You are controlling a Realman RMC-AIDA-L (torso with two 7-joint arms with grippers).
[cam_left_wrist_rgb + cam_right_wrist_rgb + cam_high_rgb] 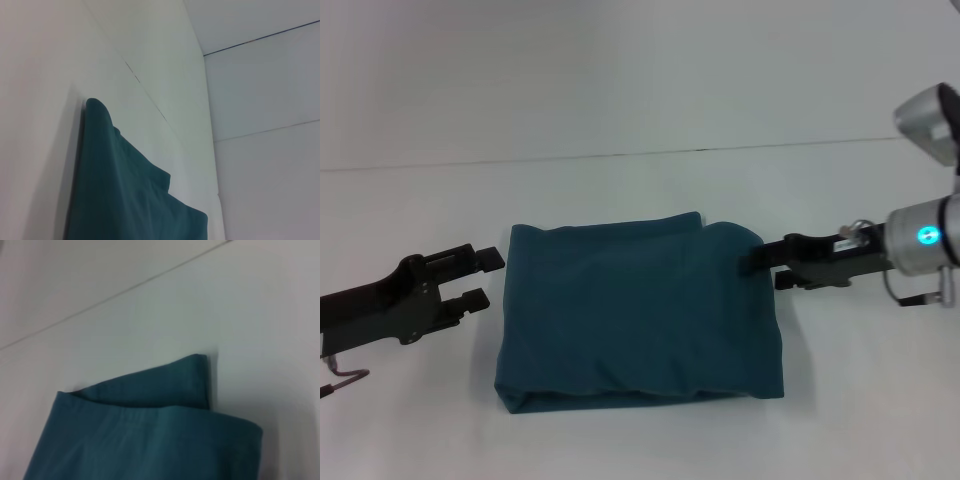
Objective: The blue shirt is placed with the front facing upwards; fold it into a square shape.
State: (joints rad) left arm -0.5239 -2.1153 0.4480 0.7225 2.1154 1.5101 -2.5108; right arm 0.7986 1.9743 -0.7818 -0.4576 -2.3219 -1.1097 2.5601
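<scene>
- The blue shirt (638, 310) lay in the middle of the white table (640, 110), folded into a thick, roughly square bundle with no lettering, collar or label showing on its upper face.
- Its far edge was uneven: one layer ended in a short step near the far right corner, and a rounded fold bulged out past it on the right side.
- The near edge looked like a soft rolled fold, slightly open at the near left corner.
- The left gripper (487, 277) hovered just beside the shirt's left edge, close to the far left corner, with its two fingers spread apart and nothing between them; it seemed clear of the cloth.
- The right gripper (752, 262) reached in from the right to the shirt's far right corner, its tips at the bulging fold.
- From the head view those tips appeared to touch the fabric, but whether they pinched it or merely rested against it could not be told.
- The left wrist view showed the shirt (125, 195) as a stepped dark teal slab on the pale surface.
- The right wrist view showed the shirt (150, 440) with one layer's corner sticking out beyond the rounded fold lying over it.
</scene>
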